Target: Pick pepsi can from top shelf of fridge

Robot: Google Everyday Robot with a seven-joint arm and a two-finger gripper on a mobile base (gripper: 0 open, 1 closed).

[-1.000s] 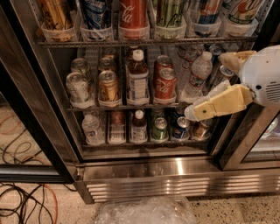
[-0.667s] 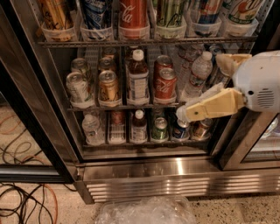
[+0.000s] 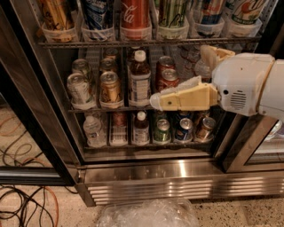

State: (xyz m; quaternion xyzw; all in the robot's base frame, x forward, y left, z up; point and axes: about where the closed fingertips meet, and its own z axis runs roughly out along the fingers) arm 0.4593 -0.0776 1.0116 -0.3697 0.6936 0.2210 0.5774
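While the cream, wedge-shaped hand (image 3: pixel 156 101) hovers, it is open.
Above-left of it, the dark blue pepsi can (image 3: pixel 95 12) stands on the wire top shelf (image 3: pixel 146 43).

- Top shelf (image 3: pixel 146 43): all cans are cut off by the upper edge, lids out of view.
- Blue can (image 3: pixel 95 13) and second blue can (image 3: pixel 211 9): lettering blurred, so I cannot tell which is the pepsi can.
- Gripper (image 3: pixel 155 100): in front of the middle rack, pointing left. It hides the cans behind it on the right. Its arm (image 3: pixel 266 84) runs off the right edge.
- Fridge (image 3: pixel 177 170): the door frame is cropped at left and top.
- Clear plastic (image 3: pixel 146 213): cut by the bottom edge, contents unreadable.
- Cables (image 3: pixel 26 208): run off the frame at left.
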